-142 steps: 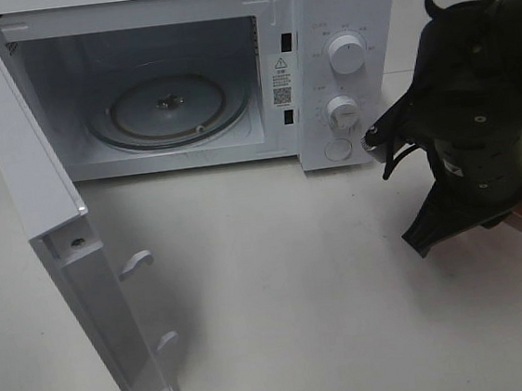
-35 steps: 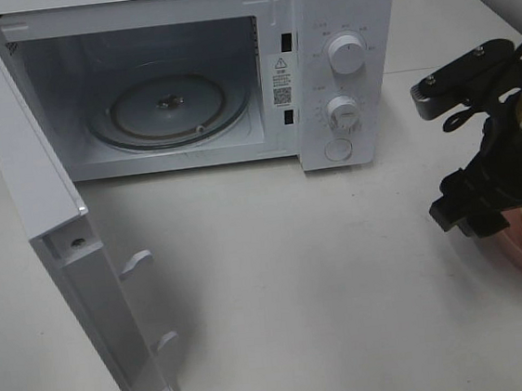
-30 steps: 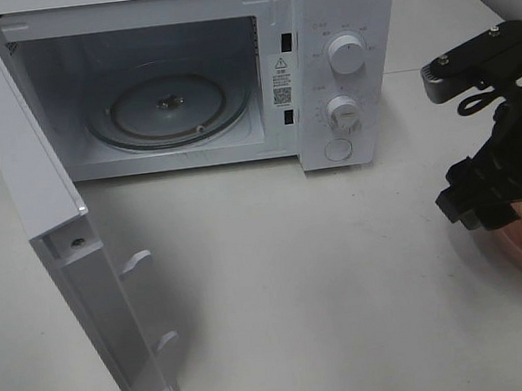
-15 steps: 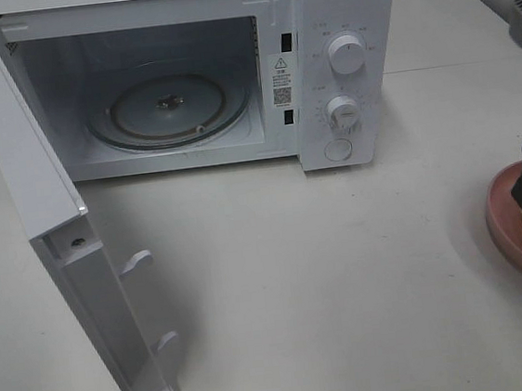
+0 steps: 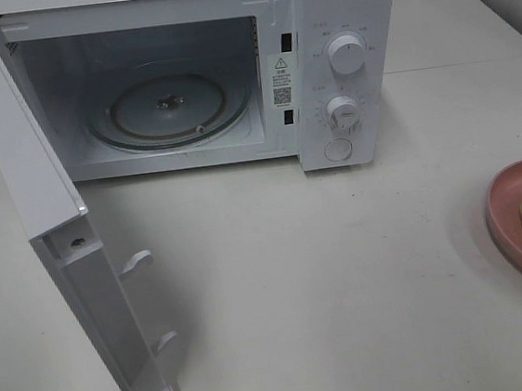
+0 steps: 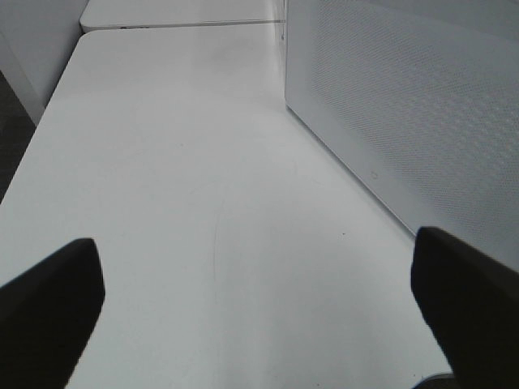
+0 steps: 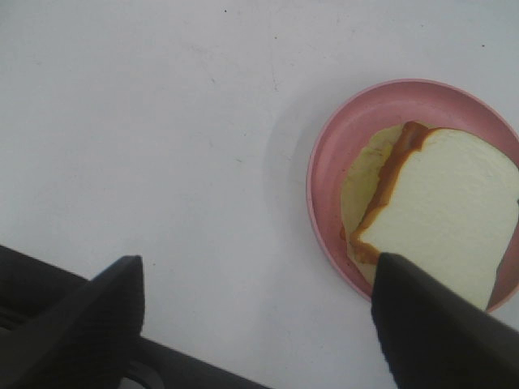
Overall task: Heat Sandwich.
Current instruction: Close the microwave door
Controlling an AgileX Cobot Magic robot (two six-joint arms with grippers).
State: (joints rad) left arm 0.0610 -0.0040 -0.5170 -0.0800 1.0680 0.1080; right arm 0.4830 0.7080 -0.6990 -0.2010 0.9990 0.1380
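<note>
No writing on the microwave (image 5: 229, 68) is legible; the sandwich (image 7: 438, 215) lies on the pink plate (image 7: 324, 178) at the bench's (image 5: 346, 289) right edge, below the released right pincer (image 7: 255, 312), untouched.

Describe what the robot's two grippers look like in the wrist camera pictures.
Only the fingers show. The left gripper has two matte black fingers with blunt, rounded tips, plain and unmarked. The right gripper has the same dark, wedge-shaped fingers, with a black bar behind them across the picture's lower-left corner. No cables, labels or markings are visible. Neither arm appears in the high view.
</note>
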